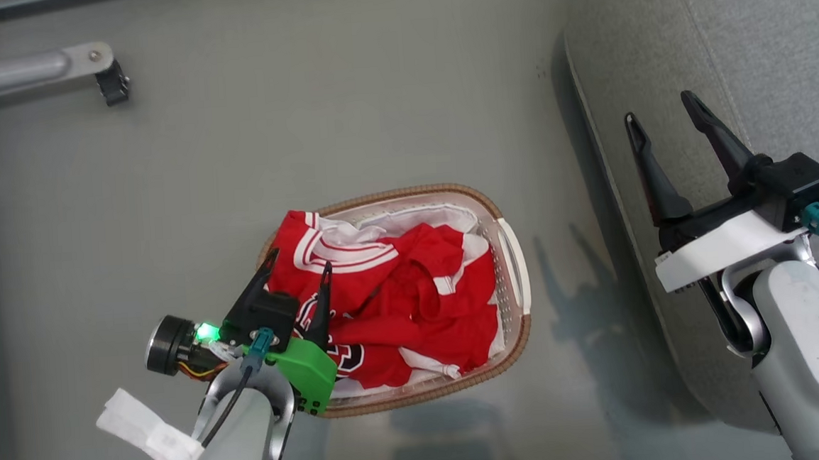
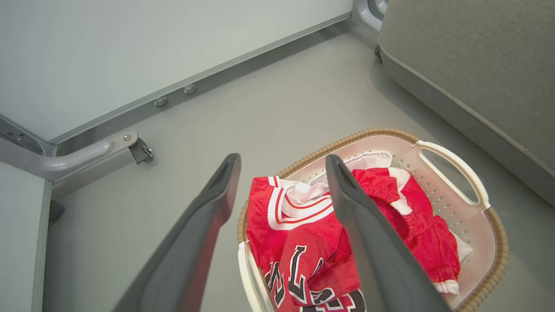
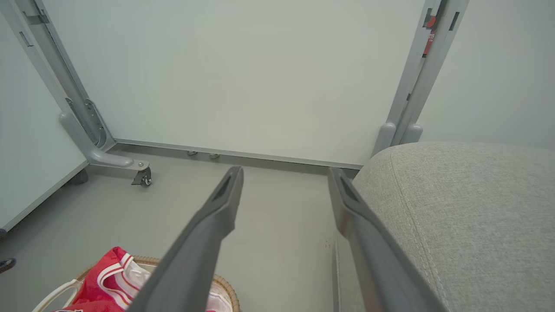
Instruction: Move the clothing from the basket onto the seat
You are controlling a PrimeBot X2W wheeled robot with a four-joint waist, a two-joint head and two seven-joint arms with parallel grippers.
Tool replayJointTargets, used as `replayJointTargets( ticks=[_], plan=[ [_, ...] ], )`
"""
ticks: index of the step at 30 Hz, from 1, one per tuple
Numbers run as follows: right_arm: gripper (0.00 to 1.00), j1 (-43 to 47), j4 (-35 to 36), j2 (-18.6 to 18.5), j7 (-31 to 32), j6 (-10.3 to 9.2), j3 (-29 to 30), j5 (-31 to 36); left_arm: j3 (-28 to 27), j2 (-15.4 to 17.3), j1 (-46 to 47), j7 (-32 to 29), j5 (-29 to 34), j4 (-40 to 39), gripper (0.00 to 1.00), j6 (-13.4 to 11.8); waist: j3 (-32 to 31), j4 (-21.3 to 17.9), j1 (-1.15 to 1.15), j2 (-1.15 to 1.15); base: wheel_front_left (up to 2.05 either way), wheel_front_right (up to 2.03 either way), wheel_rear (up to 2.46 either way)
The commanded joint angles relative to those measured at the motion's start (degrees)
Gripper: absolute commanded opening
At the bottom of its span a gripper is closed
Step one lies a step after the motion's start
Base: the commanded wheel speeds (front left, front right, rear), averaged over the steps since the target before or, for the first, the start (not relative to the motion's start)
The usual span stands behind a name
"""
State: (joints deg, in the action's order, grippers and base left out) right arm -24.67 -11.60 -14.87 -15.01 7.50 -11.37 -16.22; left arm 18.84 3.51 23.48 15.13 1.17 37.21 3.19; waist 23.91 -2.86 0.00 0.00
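- Caster foot of a grey frame: on the floor, well beyond the basket's left end. It is out of the working path.
- Left gripper: hovers over the basket's left end, fingers spread and empty, tips pointing mostly forward and only slightly down over the red heap. Its wrist view shows one finger outside the rim and the other over the cloth.
- Clothing: red jerseys bunched inside the basket. One white-striped collar laps over the left rim, and black-and-white lettering shows nearest the left gripper. White cloth peeks out under the pile at the far side.
- Basket: sits on the floor, apparently full.
- Seat: light-grey cushion just right of the basket, with a strip of floor between them.
- Right gripper: right of the basket, above the seat's near edge, claws parted and holding nothing.
- Step, as I judge it: the reach-in for a first pick, with the transfer not begun.
- Next move calls for: lowering the left gripper so both fingers straddle a raised fold near the collar, then closing, lifting clear of the rim and carrying rightward to the seat. The risk is snagging the white cloth or tipping the light basket.
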Motion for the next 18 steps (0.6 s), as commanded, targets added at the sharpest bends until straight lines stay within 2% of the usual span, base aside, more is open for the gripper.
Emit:
replayJointTargets(
  ticks=[1, 10, 14, 18],
  plan=[
    [1.0, -1.09, 0.42, -0.06, -0.25, -0.02, 0.15, -0.48, 0.36, 0.22, 2.75, 0.05, 0.61, 2.22, 1.0, 0.11, 8.8, -4.29, 0.0, 0.0, 0.0, 0.0, 0.0],
    [1.0, -2.9, 0.95, 1.21, -0.25, -0.02, 0.07, -0.95, 5.36, 0.07, 14.96, -0.46, 5.12, 22.34, 1.0, -1.23, 15.28, -6.99, 0.0, 0.0, 0.0, 0.0, 0.0],
    [1.0, -3.5, 0.74, 2.12, -0.25, -0.02, -0.45, -1.11, 7.76, -0.19, 19.95, -4.95, 6.68, 30.01, 1.0, -2.07, 17.77, -8.14, 0.0, 0.0, 0.0, 0.0, 0.0],
    [1.0, -4.33, 1.09, 2.87, -0.25, -0.02, -1.04, -1.41, 10.33, -0.32, 24.01, -9.01, 9.02, 33.52, 1.0, -3.75, 19.86, -9.42, 0.0, 0.0, 0.0, 0.0, 0.0]
  ],
)
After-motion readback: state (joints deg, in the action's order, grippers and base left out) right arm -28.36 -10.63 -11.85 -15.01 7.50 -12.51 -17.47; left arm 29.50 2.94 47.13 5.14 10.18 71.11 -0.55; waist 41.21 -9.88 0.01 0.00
